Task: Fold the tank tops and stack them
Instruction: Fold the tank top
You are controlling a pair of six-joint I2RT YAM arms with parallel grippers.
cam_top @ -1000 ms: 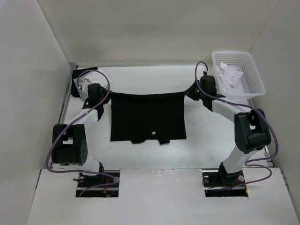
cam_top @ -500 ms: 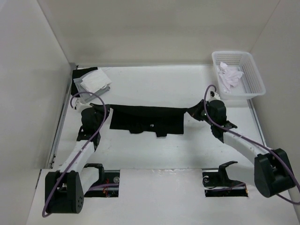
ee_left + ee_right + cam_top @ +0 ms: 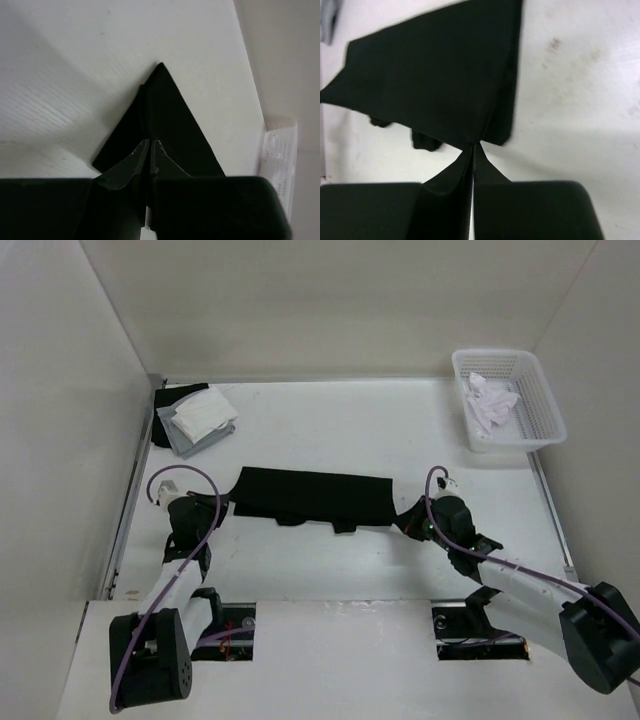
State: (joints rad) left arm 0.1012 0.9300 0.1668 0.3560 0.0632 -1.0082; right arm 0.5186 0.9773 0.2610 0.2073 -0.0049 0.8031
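Observation:
The black tank top point(image 3: 312, 497) lies across the middle of the table as a wide, short band folded over on itself. Its straps poke out at the near edge. My left gripper point(image 3: 222, 503) is shut on its left corner, which shows as black cloth point(image 3: 165, 115) in the left wrist view between my fingertips point(image 3: 150, 143). My right gripper point(image 3: 405, 519) is shut on its right corner, and the right wrist view shows the cloth point(image 3: 435, 75) running away from the gripper point(image 3: 474, 145). Folded white and grey tops point(image 3: 198, 417) lie stacked at the back left.
A white mesh basket point(image 3: 540, 418) stands at the back right with crumpled white cloth point(image 3: 490, 400) in it. White walls close in the left, back and right sides. A dark cloth point(image 3: 163, 400) lies under the stack at the back left corner.
Both grippers pulled the far edge of the black top toward the near side, folding it over itself. Both arms drew back low toward their bases. The folded stack at back left came fully into view.

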